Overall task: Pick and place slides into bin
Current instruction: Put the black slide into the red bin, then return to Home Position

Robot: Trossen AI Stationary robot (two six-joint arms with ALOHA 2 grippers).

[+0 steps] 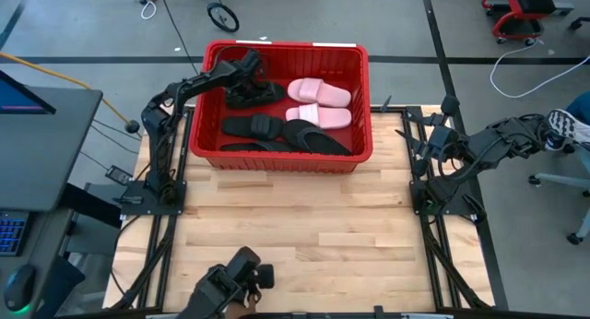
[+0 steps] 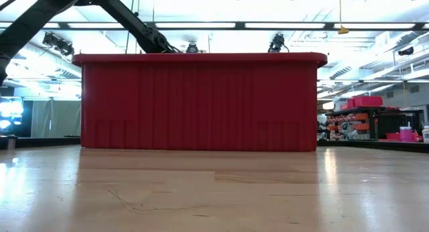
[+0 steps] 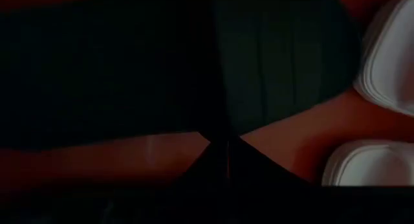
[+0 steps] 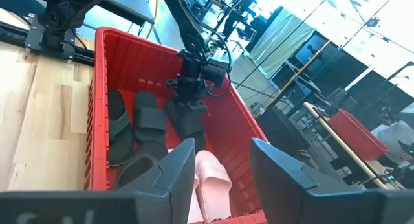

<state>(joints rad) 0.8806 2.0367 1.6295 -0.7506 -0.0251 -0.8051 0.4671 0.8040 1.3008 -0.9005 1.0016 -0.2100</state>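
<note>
My left end effector is opening, still narrow, over a black slide inside the red bin; below it, slides are lying crosswise, two pink ones beside. My right end effector is waiting part open.

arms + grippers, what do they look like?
Both arms are black and multi-jointed, with dark cabling along the links, on black frame bases at the table edges. The left gripper has a boxy black wrist housing. The right gripper has two broad, flat dark-grey fingers.
</note>
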